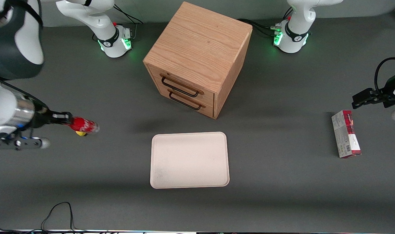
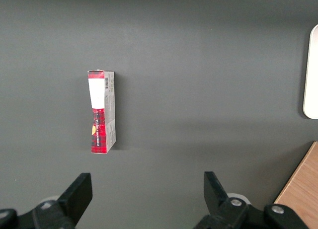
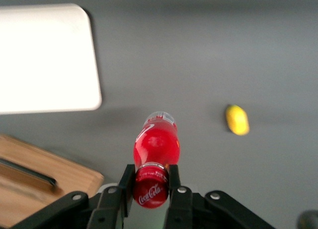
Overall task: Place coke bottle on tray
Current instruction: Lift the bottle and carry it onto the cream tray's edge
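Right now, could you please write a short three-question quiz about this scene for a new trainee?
1. True or false: the coke bottle is already on the tray.
2. What does the gripper hold? A) the lemon-like object B) the coke bottle C) the carton
3. Fill in: both drawers of the wooden cabinet are ____.

Key
1. False. The bottle hangs above the bare table, toward the working arm's end, and nothing lies on the tray.
2. B. The fingers are shut on the bottle near its cap.
3. Closed.
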